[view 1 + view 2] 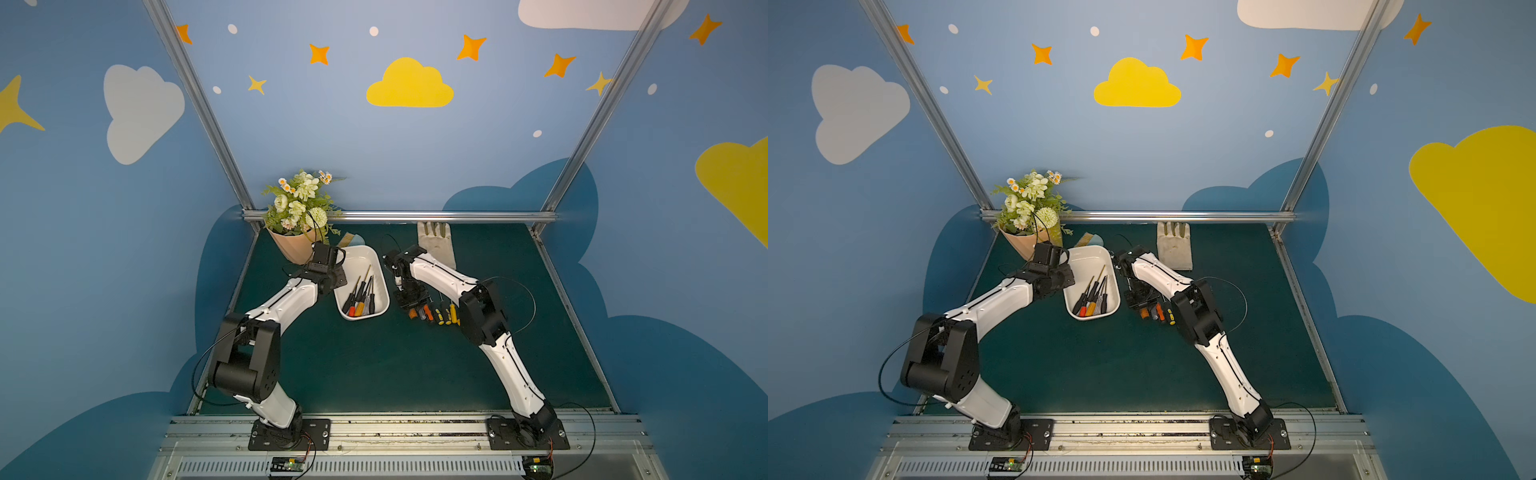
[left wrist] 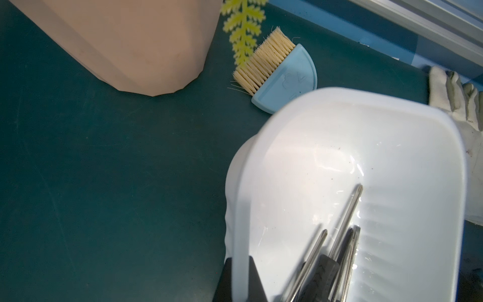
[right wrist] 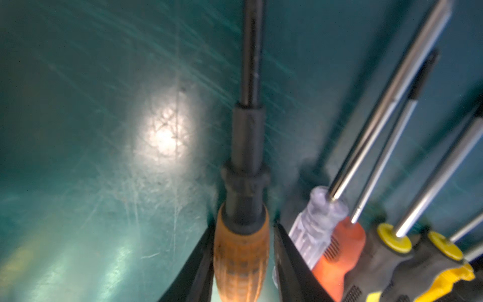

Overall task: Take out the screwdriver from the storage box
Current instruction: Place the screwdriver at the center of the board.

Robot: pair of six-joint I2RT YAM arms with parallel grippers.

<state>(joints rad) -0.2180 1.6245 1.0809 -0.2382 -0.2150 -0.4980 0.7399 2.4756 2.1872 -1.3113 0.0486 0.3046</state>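
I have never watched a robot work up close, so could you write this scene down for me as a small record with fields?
Box: white storage box on the green mat, several screwdrivers inside
Left gripper: shut on the storage box wall
Right gripper: open, jaws either side of the orange-handled screwdriver lying on the mat
Out of the box: row of screwdrivers beside it on the mat
Back of the mat: flower pot, brush, glove
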